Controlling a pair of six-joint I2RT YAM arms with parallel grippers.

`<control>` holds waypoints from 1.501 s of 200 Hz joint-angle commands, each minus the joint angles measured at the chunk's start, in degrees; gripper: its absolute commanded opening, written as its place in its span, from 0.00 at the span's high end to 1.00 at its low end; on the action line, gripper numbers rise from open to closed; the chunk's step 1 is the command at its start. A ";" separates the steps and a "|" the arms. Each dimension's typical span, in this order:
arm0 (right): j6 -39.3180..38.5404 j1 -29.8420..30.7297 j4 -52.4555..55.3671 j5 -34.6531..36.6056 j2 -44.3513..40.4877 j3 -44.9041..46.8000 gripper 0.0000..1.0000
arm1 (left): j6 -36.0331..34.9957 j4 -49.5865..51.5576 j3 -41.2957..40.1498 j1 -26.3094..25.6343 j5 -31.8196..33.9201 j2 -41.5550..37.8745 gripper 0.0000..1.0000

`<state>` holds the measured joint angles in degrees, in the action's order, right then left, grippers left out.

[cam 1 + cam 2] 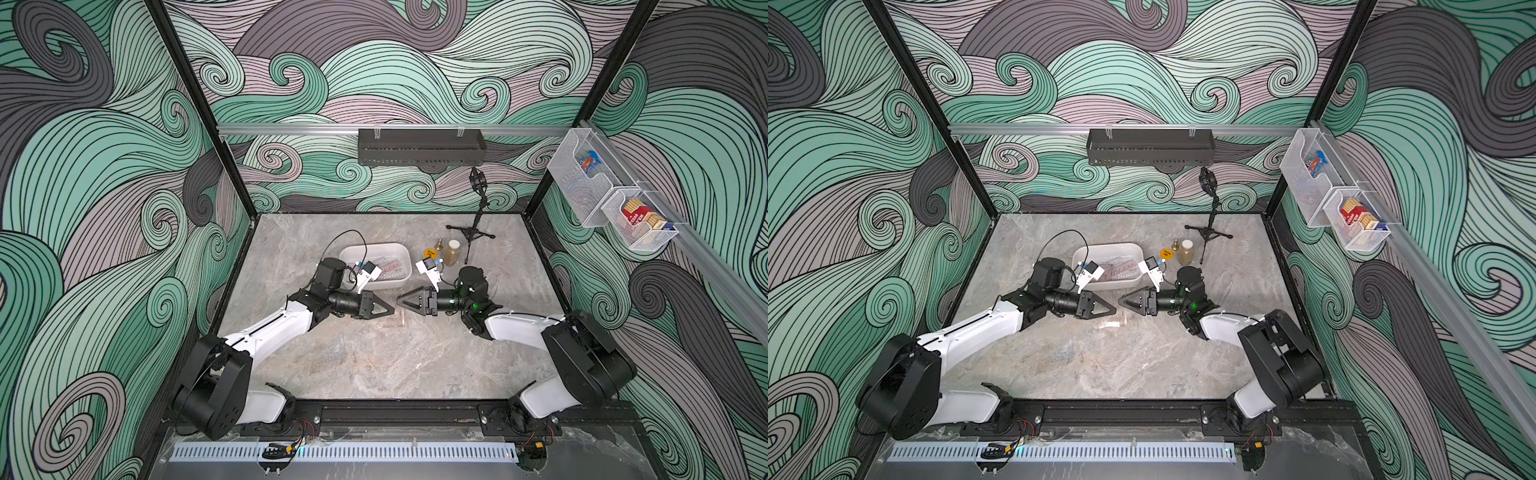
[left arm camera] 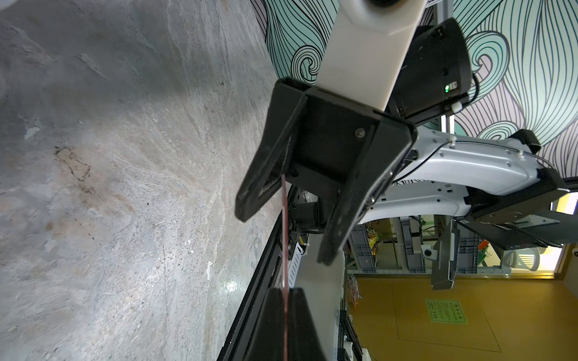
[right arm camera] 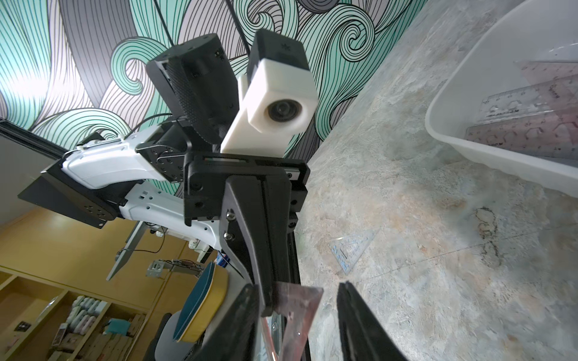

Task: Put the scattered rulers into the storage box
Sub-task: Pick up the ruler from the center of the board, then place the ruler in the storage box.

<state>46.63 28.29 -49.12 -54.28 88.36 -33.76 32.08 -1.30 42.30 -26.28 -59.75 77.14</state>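
Where the two arms meet, both top views: left arm [image 1: 274,328] and right arm [image 1: 523,328] reach toward mid-frame over the desk [image 1: 374,365], their jaws tip to tip just below the storage box [image 1: 374,248].
Storage box, top views: on the desk a little below frame centre, partly behind the left wrist camera [image 1: 368,272]; several rulers [image 1: 390,270] lie flat inside it.
Beside the box, top views: a yellow disc [image 1: 428,252] and a pale bottle [image 1: 452,251] to its right, and a black tripod stand [image 1: 471,237] further up and right.
Left wrist view, left jaws: at the bottom edge, pressed together on the pinkish triangle ruler [image 2: 285,250], seen edge-on as a thin line running up the frame.
Left wrist view, right jaws: in the centre, spread wide; the ruler's far end reaches in close to the finger [image 2: 258,187] on the left of the frame, and contact cannot be told.
Right wrist view, left jaws: centre bottom, closed on the pinkish triangle ruler [image 3: 297,309], whose corner sticks out to the right.
Right wrist view, right jaws: at the lower edge, standing apart on either side of that ruler.
Right wrist view, desk: a clear bluish triangle ruler [image 3: 353,250] lies flat right of centre, apart from the box.
Right wrist view, storage box [image 3: 469,156]: fills the upper right corner, with rulers [image 3: 531,125] inside.
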 commanded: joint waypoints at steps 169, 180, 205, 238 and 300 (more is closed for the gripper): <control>-30.96 -6.21 23.69 13.59 27.25 -40.96 1.00 | -7.03 15.00 8.12 11.17 29.94 -4.60 0.14; -31.83 -6.45 24.00 12.68 31.18 -45.80 1.00 | -7.08 14.84 7.46 11.21 30.04 -4.44 0.14; -32.48 -6.17 26.16 9.26 38.56 -54.64 1.00 | -7.42 15.10 6.92 11.41 30.45 -3.80 0.14; -36.07 -4.66 31.02 8.59 42.10 -57.78 1.00 | -7.69 14.78 6.31 11.64 31.53 -2.89 0.14; -36.88 -4.10 32.16 6.66 43.47 -55.89 0.96 | -7.44 13.94 5.60 11.83 31.44 -1.66 0.14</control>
<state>11.22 24.10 -17.63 -45.89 131.98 -90.24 25.87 12.86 47.79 -15.03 -28.86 75.02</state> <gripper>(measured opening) 0.055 0.855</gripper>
